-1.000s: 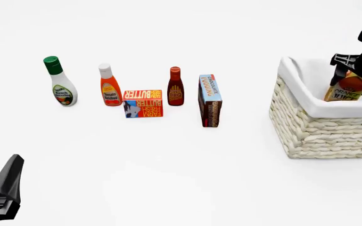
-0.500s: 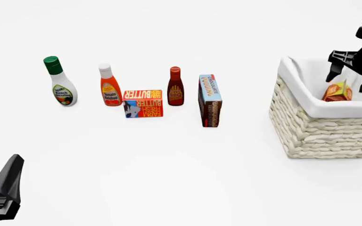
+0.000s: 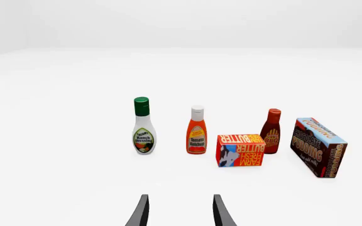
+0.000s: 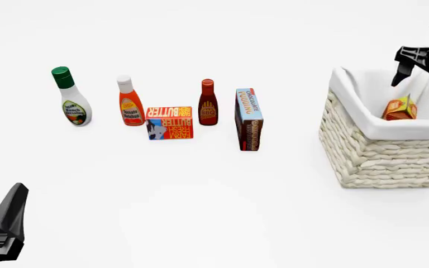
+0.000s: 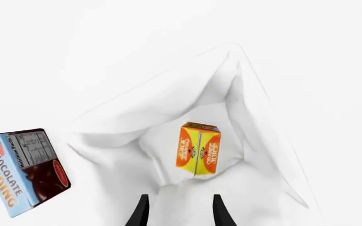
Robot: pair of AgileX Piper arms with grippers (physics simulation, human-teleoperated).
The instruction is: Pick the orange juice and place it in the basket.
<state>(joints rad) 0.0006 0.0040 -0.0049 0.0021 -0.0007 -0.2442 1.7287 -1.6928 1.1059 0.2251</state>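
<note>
Right gripper (image 4: 427,70): above the basket, fingers spread apart with nothing between them; in the right wrist view its two fingertips (image 5: 142,212) frame bare cloth, clear of the carton.
Orange juice (image 4: 399,109): standing inside the basket, only its gabled top showing over the rim in the front view; the right wrist view looks down on the gable (image 5: 199,148), upright on the lining floor, near one inner corner.
Basket (image 4: 371,151): cream wicker with white cloth folded over the rim, at the right side of the table, well apart from the other groceries.
Task state: by my reading the placing is done, since the carton rests in the basket and is free of the fingers.
Handling: a stiff cardboard carton, probably moderately heavy if full, with smooth printed faces that may slip; tall and narrow, so it tips easily. The flat side walls below the gable look the best hold, not the ridge.
Left gripper (image 3: 177,214): low at the near left, fingers parted and empty, facing the row of groceries.
Row: ranch dressing (image 4: 71,100), ketchup bottle (image 4: 129,103), butter box (image 4: 169,123), BBQ bottle (image 4: 208,103), pudding box (image 4: 249,118), standing apart from both arms.
</note>
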